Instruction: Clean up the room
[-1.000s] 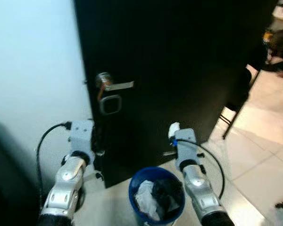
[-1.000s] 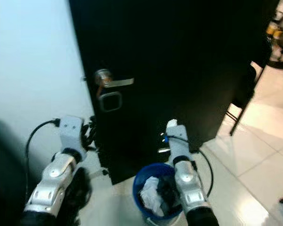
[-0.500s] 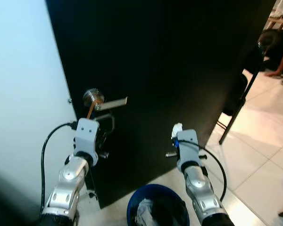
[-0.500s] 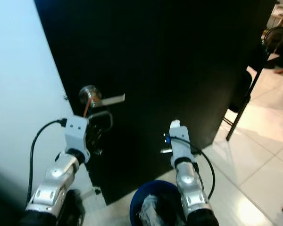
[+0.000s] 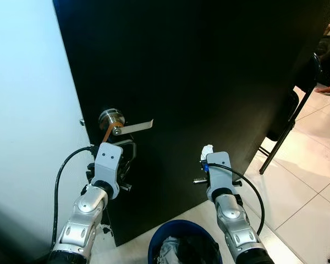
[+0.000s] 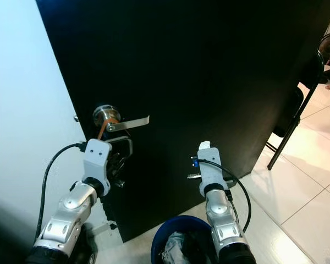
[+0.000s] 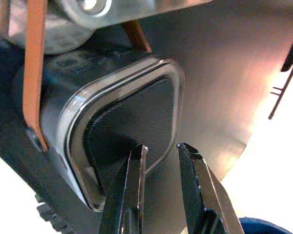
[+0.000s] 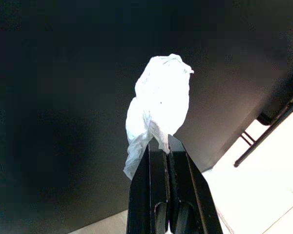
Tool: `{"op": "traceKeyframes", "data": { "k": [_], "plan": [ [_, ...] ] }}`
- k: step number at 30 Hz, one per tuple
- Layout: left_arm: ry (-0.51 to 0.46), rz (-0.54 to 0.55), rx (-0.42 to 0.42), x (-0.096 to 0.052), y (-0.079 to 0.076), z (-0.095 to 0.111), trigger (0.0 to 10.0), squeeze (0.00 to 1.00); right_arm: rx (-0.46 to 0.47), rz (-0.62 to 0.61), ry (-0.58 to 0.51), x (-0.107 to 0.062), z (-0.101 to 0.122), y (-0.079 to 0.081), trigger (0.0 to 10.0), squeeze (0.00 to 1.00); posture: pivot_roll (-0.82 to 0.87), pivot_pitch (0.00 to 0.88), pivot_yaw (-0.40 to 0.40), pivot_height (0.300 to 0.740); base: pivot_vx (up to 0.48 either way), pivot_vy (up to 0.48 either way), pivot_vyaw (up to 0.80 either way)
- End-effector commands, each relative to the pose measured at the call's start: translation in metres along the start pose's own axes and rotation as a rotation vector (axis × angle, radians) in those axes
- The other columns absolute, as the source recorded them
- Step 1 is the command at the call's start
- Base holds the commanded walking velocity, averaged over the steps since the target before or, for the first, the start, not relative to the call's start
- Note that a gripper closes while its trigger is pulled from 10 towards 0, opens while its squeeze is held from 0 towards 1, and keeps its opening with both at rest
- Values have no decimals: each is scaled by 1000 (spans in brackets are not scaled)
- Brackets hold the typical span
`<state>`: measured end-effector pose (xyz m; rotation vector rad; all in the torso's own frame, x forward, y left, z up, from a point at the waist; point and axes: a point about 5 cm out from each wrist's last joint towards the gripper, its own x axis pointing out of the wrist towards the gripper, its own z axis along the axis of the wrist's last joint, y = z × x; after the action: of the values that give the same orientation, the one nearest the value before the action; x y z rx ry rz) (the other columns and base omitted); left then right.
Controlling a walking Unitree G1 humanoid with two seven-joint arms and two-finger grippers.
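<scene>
- The black door (image 5: 209,82) stands straight ahead of the robot, with a white wall (image 5: 27,110) beside it on the robot's left.
- On the door, near its edge by the wall, sits a silver lever handle (image 5: 133,127), and an orange strap (image 7: 35,73) hangs from the handle's round base.
- Just below the handle is a dark portable speaker with a rounded silver rim (image 7: 127,131).
- The left pincer (image 7: 161,152) is raised to the door right at this speaker, its fingers a little apart and gripping nothing; their tips sit at the speaker's face, though whether they touch it cannot be told.
- The right pincer (image 8: 162,142) is held up in front of the door, further from the wall than the handle and lower than it, clenched on a crumpled white tissue (image 8: 158,109) that sticks out past the fingertips.
- A blue bin (image 5: 181,245) stands on the floor at the foot of the door, between the two arms, with crumpled white and dark rubbish inside.
- A black folding chair (image 5: 289,118) stands on the pale tiled floor (image 5: 308,187) past the door's far edge, on the robot's right.
</scene>
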<state>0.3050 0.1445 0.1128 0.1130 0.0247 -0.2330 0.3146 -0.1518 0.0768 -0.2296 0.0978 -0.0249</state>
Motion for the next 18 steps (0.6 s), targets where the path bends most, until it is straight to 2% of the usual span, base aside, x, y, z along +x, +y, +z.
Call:
{"op": "traceKeyframes", "data": {
  "k": [1, 14, 16, 18],
  "plan": [
    [30, 21, -18, -2, 2, -5, 10000, 0, -9, -6, 30, -2, -7, -3, 10000, 0, 113, 21, -30, 740, 0, -480, 0],
    [32, 28, -31, -1, 2, -5, 10000, 0, -9, -7, 31, -2, -6, -4, 10000, 0, 112, 20, -30, 740, 0, -480, 0],
    [32, 47, -60, -2, 4, -5, 10000, 0, -9, -6, 30, -2, -6, -3, 10000, 0, 113, 21, -33, 740, 0, 0, 0],
    [23, 80, -106, -2, 9, -3, 10000, 0, -8, -5, 29, -1, -6, -3, 10000, 0, 113, 22, -34, 740, 0, 467, 0]
  ]
}}
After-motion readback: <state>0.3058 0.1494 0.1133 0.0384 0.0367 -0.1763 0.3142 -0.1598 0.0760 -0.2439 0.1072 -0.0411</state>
